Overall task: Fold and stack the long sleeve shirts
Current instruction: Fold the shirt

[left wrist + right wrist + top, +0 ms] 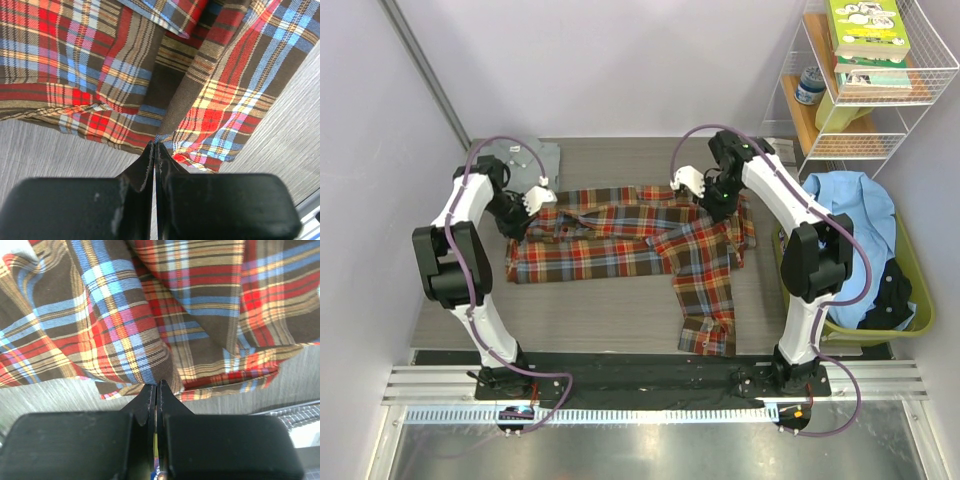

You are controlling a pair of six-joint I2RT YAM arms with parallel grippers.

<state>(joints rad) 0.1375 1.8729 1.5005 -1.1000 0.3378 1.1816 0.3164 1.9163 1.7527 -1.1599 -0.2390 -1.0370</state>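
Note:
The plaid flannel shirt (620,245) lies spread across the table, with one sleeve (710,320) stretched toward the near edge. My left gripper (548,203) is at the shirt's far left edge, and its jaws are shut on the plaid hem (165,142). My right gripper (700,192) is at the shirt's far edge right of the middle, shut on a fold of plaid cloth (160,375). The pale grey shirt (525,160) lies folded at the back left, partly hidden behind my left arm.
A green basket (918,290) with a blue garment (855,215) and dark clothes stands at the right of the table. A white wire shelf (860,80) with books stands at the back right. Bare grey tabletop (580,315) shows in front of the shirt.

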